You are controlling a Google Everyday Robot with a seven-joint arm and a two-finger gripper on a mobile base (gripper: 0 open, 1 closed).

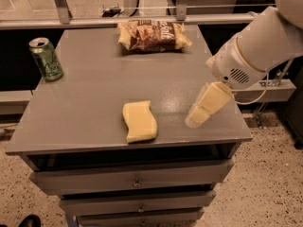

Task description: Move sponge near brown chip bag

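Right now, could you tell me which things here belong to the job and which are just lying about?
Job: sponge, front; brown chip bag, back; gripper, over the table right of the sponge.
Lying about: green can, left edge.

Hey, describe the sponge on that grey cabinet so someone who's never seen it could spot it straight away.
Look at the grey drawer cabinet's top. Near its front edge, about midway across, lies the sponge, with the gripper close beside it. It is the only flat, pale yellow block with wavy edges; the brown chip bag and green can sit farther back.
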